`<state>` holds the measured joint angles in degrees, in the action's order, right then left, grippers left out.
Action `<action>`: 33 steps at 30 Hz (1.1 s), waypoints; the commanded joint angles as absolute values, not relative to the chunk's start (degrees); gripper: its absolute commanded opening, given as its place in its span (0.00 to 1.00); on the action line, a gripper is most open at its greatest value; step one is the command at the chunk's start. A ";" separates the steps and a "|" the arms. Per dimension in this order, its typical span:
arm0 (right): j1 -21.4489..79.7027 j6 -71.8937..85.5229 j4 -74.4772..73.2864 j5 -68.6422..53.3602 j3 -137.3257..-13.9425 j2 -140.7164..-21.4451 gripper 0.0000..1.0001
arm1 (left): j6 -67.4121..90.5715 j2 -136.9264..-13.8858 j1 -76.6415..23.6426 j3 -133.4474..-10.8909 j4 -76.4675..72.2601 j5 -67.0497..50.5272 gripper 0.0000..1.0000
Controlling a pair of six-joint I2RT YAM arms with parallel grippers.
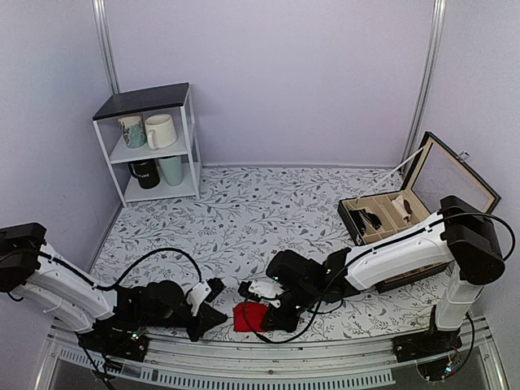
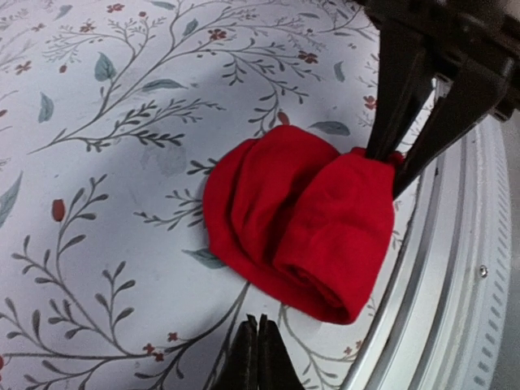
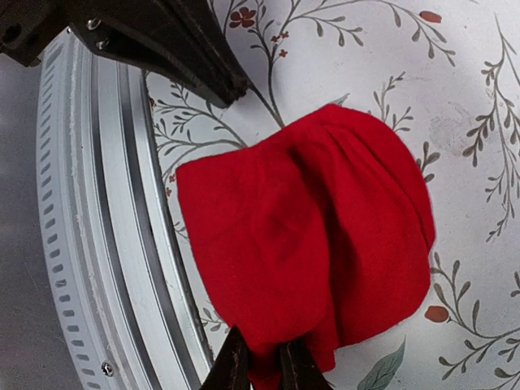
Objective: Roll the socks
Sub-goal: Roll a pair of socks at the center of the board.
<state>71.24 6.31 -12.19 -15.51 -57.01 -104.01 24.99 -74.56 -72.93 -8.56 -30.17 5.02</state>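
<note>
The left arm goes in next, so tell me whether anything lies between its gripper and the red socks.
Nothing visible does. Only bare flowered tabletop lies between the left gripper, jaws shut, and the socks. The right gripper pinches the roll's far end beside the metal rail, off that path.

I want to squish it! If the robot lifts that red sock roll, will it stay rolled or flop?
Probably floppy: the socks show soft folds. The roll looks loose, so it may unroll. Likely light, being thin cloth.
</note>
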 commanded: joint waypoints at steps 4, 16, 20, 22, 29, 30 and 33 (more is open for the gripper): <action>71.23 4.36 -20.21 -9.88 -54.14 -108.45 0.12 | 22.43 -80.04 -71.02 -12.11 -36.15 -2.68 0.00; 71.25 -4.55 -22.42 -9.56 -56.47 -108.81 0.13 | 21.67 -89.50 -68.90 -13.59 -38.24 -6.58 0.00; 71.20 -9.89 -23.46 -10.94 -57.74 -109.68 0.13 | 21.51 -89.78 -68.73 -12.82 -38.87 -6.81 0.00; 71.22 -12.41 -24.02 -12.20 -58.51 -110.89 0.13 | 21.12 -89.97 -68.62 -12.66 -38.87 -7.11 0.00; 70.50 -13.62 -26.22 -12.51 -61.22 -115.11 0.13 | 19.83 -86.97 -68.62 -11.70 -38.44 -8.57 0.15; 70.25 -12.62 -26.35 -12.48 -61.33 -115.29 0.13 | 19.64 -85.89 -68.64 -11.44 -38.35 -8.76 0.17; 69.48 -10.00 -26.54 -12.64 -61.19 -115.11 0.13 | 19.47 -81.67 -68.81 -10.01 -38.35 -8.70 0.28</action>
<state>70.52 -12.40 -20.14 -17.39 -64.29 -108.20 21.06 -85.86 -69.08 -11.70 -39.44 -6.63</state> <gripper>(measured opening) 0.129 0.231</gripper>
